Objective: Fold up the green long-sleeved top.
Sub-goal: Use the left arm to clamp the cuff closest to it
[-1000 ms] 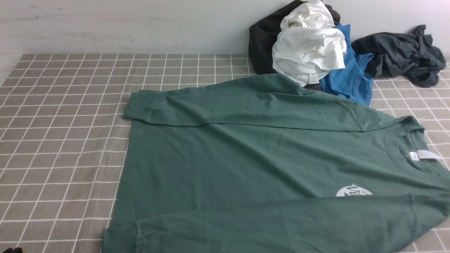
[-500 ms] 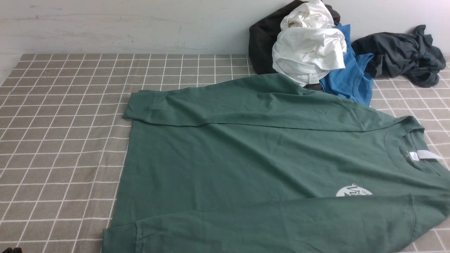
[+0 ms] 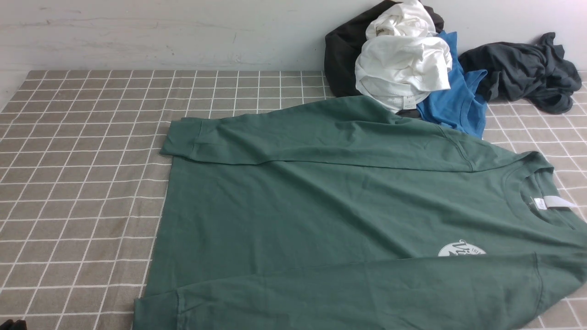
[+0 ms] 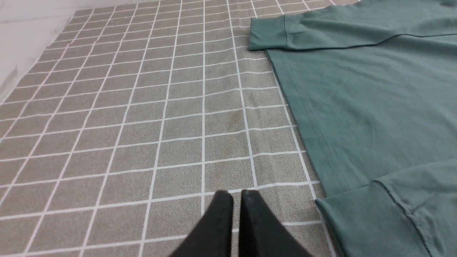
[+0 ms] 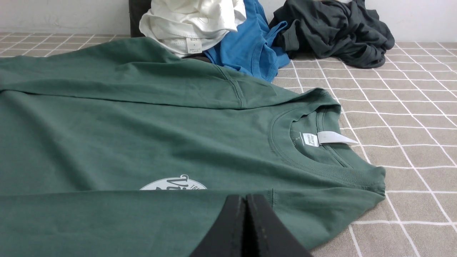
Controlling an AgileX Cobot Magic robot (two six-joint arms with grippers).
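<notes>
left gripper point(image 4: 232, 194): black jaws drawn almost together with only a slit between them, holding nothing. It hangs over the bare checked tablecloth point(image 4: 142, 125), just left of the near cuff point(image 4: 360, 221).
right gripper point(image 5: 245, 198): jaws pressed tight with nothing between them. It sits over the near sleeve point(image 5: 107, 221), clear of the fabric.
green long-sleeved top point(image 3: 321, 206): spread flat and front up across the middle and right of the table, with the hem point(image 4: 303, 114) to the left and the collar point(image 5: 285, 157) to the right. Both sleeves lie folded in along the body, cuffs pointing left.
far cuff point(image 4: 267, 34): reaches slightly left past the hem.
left wrist view: the only view that shows the hem stitching and cuff ribbing closely; the collar end is out of frame.
right wrist view: shows the white neck label point(image 5: 330, 137) poking right from the collar. The near edge of the chest logo point(image 5: 173, 184) is covered by the near sleeve.
front view: takes in most of the top, its near and right edges cut off; of the grippers it shows only a dark scrap at the near left corner.
pile: far right against the wall point(image 3: 160, 32). The white garment point(image 3: 403, 68) lies on the black garment point(image 3: 344, 55) and the blue T-shirt point(image 3: 451, 101), meeting the top's far sleeve.
dark grey garment point(image 3: 523, 68): crumpled just right of the blue T-shirt.
</notes>
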